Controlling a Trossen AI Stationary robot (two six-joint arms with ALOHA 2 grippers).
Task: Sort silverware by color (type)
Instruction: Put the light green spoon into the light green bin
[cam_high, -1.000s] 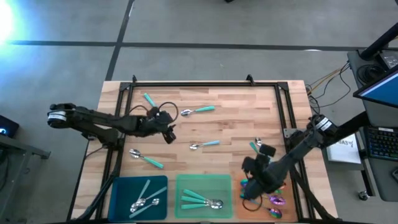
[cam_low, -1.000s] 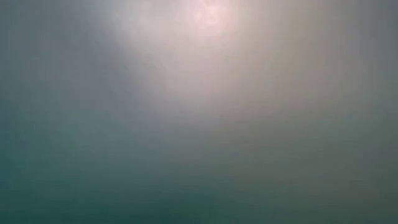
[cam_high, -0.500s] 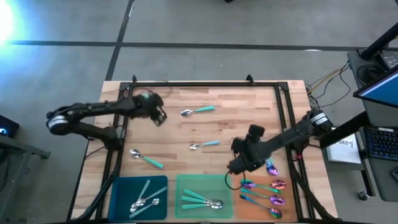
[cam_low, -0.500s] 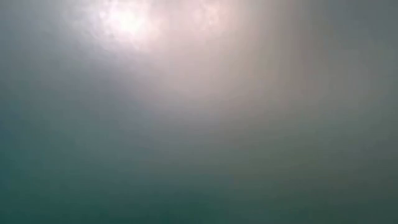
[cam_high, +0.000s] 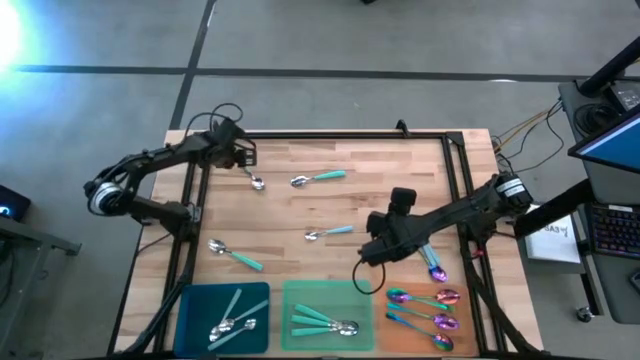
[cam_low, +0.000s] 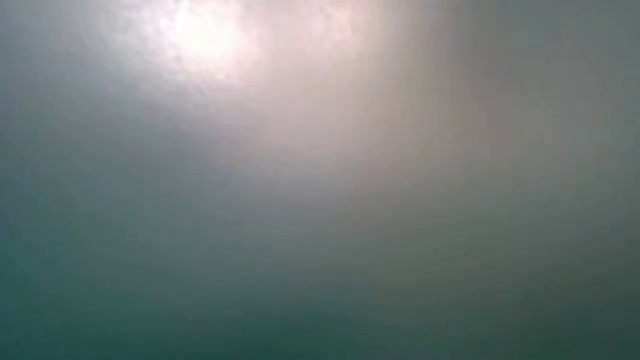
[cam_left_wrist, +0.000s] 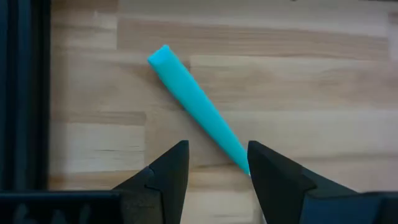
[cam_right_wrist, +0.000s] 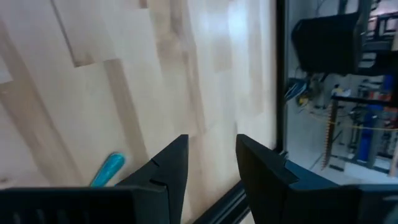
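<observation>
My left gripper (cam_high: 240, 158) is at the table's far left corner, open, pointing down over a teal-handled spoon (cam_high: 257, 183). In the left wrist view its fingers (cam_left_wrist: 168, 171) straddle the teal handle (cam_left_wrist: 193, 102). My right gripper (cam_high: 383, 243) hangs open over the table's middle right, holding nothing (cam_right_wrist: 211, 149); a teal handle tip (cam_right_wrist: 109, 169) shows beside it. Loose teal spoons lie flat on the wood (cam_high: 318, 178), (cam_high: 330, 232), (cam_high: 235, 255). An iridescent spoon (cam_high: 435, 266) lies by the right rail. The low view shows only haze. My left gripper comes from above with one finger on each side of the teal handle, near its bowl end. The handle runs up to the inner side of one finger (cam_left_wrist: 245, 163); whether they touch I cannot tell. The spoon lies flat on the table.
Three trays sit along the near edge: blue (cam_high: 190, 300) with pale-handled spoons, green (cam_high: 300, 295) with teal spoons, orange (cam_high: 400, 320) with several iridescent spoons. A black rail frame (cam_high: 330, 134) borders the table. Bare wood lies between the loose spoons.
My left gripper has moved from the table's middle left toward the far left corner and now stands over the teal spoon there. My right gripper has moved from over the orange tray toward the far edge and the table's middle.
</observation>
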